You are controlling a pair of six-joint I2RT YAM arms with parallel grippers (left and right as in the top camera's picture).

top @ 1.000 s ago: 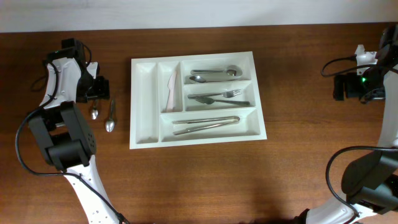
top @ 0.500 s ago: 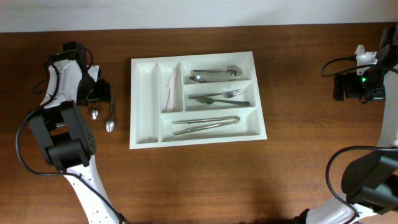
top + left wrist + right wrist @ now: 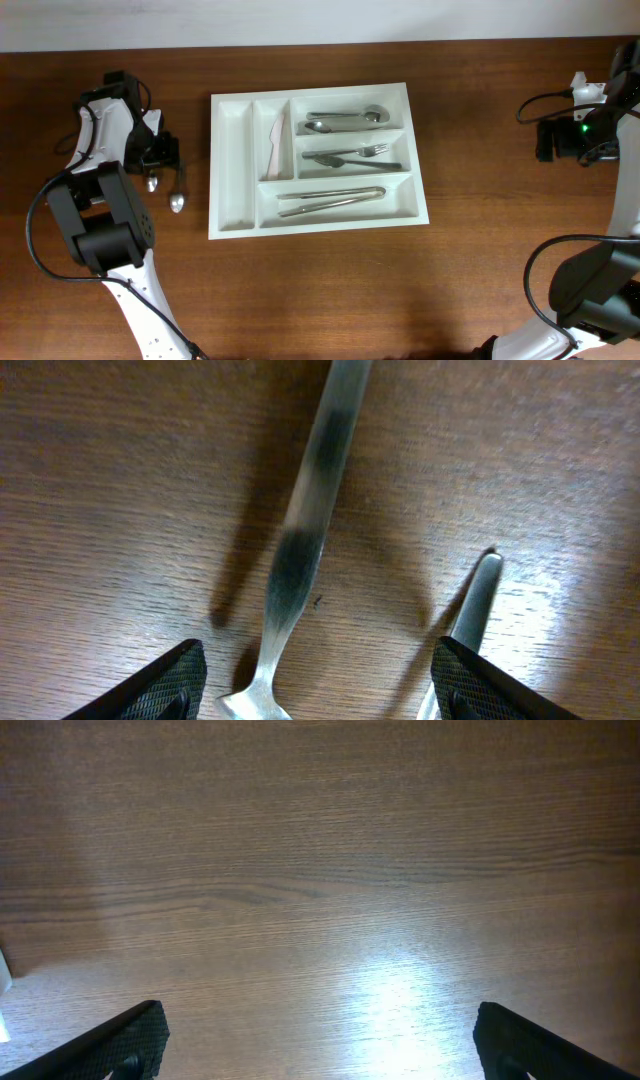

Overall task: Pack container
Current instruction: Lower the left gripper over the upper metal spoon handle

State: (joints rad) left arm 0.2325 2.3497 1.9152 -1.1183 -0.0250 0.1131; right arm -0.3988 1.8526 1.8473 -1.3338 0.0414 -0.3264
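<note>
The container [image 3: 232, 160], a large white cutlery tray, lies mid-table with spoons [image 3: 345, 119], forks [image 3: 352, 156], long steel pieces [image 3: 330, 198] and a pale knife [image 3: 275, 142] in its compartments. Left of it, two loose spoons [image 3: 178, 195] [image 3: 152, 183] lie on the wood. My left gripper [image 3: 160, 155] hovers low over them, open. In the left wrist view one spoon handle [image 3: 305, 520] runs down between the fingertips [image 3: 160, 685] without touching them. The other spoon's handle end [image 3: 478, 590] lies by the right finger. My right gripper [image 3: 560, 140] is open over bare wood at the far right.
The right wrist view has only brown tabletop between its wide fingertips [image 3: 115, 1040], with a white sliver [image 3: 4, 972] at the left edge. The table's back edge meets a pale wall. Cables trail from both arms.
My left gripper has shifted slightly nearer the two loose spoons. The right arm and the tray's contents have not moved.
</note>
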